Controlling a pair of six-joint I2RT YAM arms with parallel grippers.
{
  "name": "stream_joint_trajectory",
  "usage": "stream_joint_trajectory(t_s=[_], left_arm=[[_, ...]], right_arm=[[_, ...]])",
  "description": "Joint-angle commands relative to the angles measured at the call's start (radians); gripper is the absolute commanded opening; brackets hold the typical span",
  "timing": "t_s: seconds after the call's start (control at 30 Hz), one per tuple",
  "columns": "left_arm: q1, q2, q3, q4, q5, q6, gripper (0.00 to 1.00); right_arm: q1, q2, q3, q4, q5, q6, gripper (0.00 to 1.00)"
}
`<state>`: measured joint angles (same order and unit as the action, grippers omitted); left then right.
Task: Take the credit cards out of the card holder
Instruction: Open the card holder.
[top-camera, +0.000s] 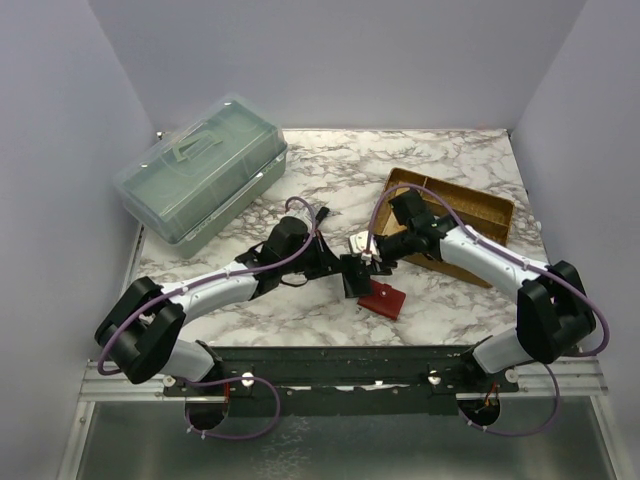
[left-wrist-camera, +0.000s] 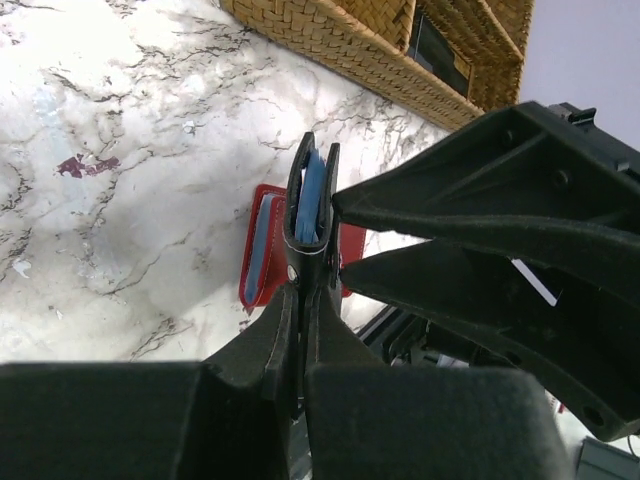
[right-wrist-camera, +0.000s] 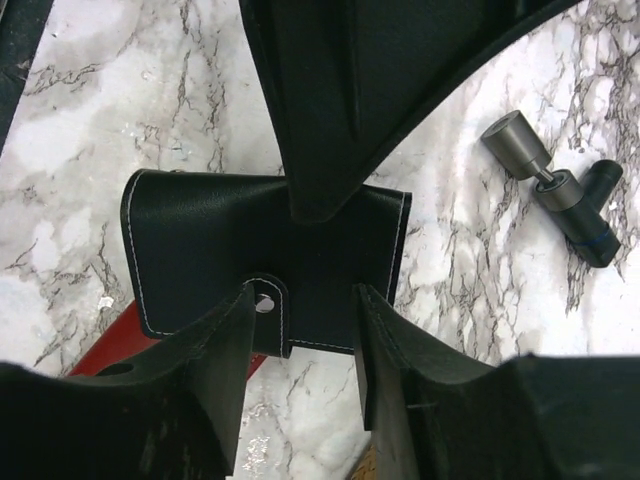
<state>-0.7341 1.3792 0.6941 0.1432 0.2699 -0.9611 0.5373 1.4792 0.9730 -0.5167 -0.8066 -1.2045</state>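
My left gripper (left-wrist-camera: 303, 300) is shut on the upper edge of a black card holder (left-wrist-camera: 298, 215) and holds it upright above the table. A light blue credit card (left-wrist-camera: 313, 200) shows edge-on between its flaps. My right gripper (right-wrist-camera: 305, 300) is open, its fingertips (right-wrist-camera: 240, 310) at the holder's edge by the snap strap (right-wrist-camera: 268, 305), not closed on it. A red wallet (left-wrist-camera: 258, 250) lies on the marble below, a blue card visible in it. In the top view both grippers, the left (top-camera: 345, 268) and the right (top-camera: 370, 255), meet at the table's middle above the red wallet (top-camera: 383, 298).
A wicker basket (top-camera: 470, 215) stands at the back right, under the right arm. A clear lidded plastic box (top-camera: 200, 180) stands at the back left. A small metal and black tool (right-wrist-camera: 555, 190) lies on the marble beside the holder.
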Motion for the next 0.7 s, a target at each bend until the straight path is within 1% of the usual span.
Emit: stream_joint_trajectory(t_s=[0.0,0.27,0.53,0.67], left_arm=[[0.002,0.007,0.011,0.061,0.055,-0.026,0.00],[0.009,-0.015,-0.039,0.132,0.039,-0.088,0.00],[0.019,-0.040,-0.062,0.138,0.025,-0.095,0.00],[0.024,-0.055,-0.068,0.132,0.023,-0.089,0.00]], right_arm=[[0.024,0.006,-0.021,0.021,0.063,-0.021,0.44],[0.049,0.002,-0.031,-0.057,0.017,-0.079,0.37],[0.065,0.009,-0.012,-0.146,-0.039,-0.146,0.32],[0.072,0.013,-0.009,-0.150,-0.016,-0.154,0.20]])
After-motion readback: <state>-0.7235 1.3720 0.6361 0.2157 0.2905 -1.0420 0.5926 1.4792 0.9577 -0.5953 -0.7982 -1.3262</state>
